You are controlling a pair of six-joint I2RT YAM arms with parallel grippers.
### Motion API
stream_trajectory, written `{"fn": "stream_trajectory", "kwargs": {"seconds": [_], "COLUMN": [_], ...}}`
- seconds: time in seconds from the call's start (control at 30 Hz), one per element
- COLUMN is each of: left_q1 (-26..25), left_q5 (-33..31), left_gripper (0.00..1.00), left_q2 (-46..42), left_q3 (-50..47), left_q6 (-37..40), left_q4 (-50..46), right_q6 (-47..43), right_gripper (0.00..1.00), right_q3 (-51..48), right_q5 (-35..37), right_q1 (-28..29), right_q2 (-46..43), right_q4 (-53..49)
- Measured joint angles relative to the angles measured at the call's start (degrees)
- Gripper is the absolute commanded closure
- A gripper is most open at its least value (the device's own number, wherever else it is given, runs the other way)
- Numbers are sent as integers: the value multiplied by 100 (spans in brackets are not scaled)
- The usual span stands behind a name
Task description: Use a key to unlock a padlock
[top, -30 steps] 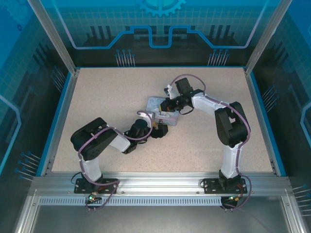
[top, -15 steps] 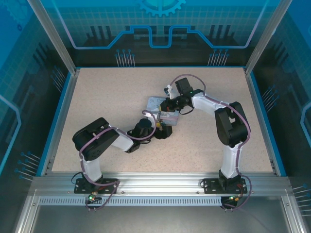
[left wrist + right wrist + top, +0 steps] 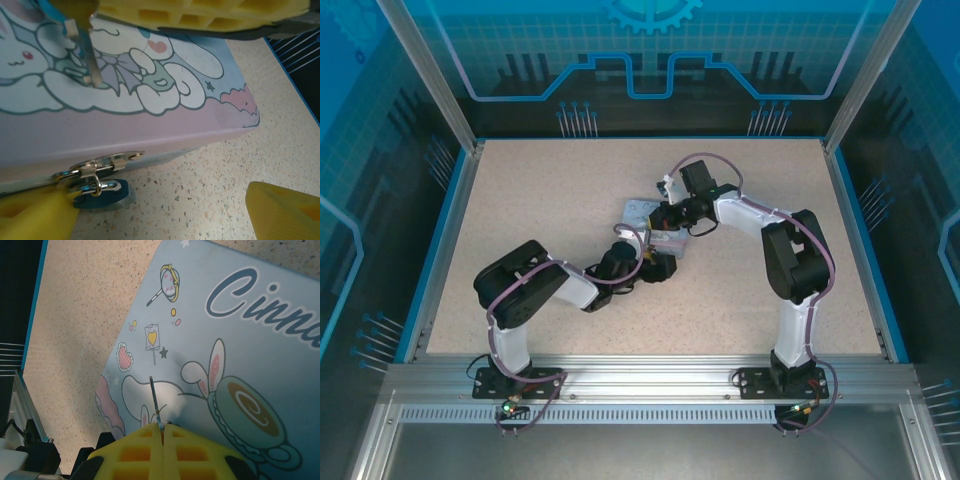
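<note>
Padlock [image 3: 102,192]: the dark teal body is seen hanging from the hasp, close against the front wall of the tin [image 3: 150,130]. Its thin shackle is passed through the tin's metal hasp [image 3: 107,161].
Key [image 3: 154,402]: thin and silvery, it is pinched at its head and pointed out over the cartoon lid. Whether the tip touches the lid cannot be told.
Right end effector [image 3: 162,432]: closed tight on the key, with the jaws pressed together.
Left end effector [image 3: 160,215]: spread wide, with nothing gripped. One yellow finger [image 3: 35,217] is set right against the padlock; the other is held well apart over bare bench.
Tin: pale lilac-blue, placed mid-bench between the two arms.
</note>
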Motion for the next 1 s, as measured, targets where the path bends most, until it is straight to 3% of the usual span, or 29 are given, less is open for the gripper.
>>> {"fn": "stream_trajectory", "kwargs": {"seconds": [0.17,0.4,0.8,1.0], "left_q1": [-22,-28,-59,-63], "left_q5": [-79,-131,-208,-264], "left_gripper": [21,45,61,83], "left_q2": [9,28,90,149], "left_q3": [35,35,37,68], "left_q6": [-162,-343,-490,-527], "left_q4": [-39,24,122,114], "right_q6": [2,4,4,7], "right_gripper": [99,99,99,99], "right_q3": [0,0,0,0], "right_q5": [-13,-22,-24,-24], "right_q1": [0,0,2,2], "right_q2": [9,20,20,20], "right_q4": [9,46,46,46]}}
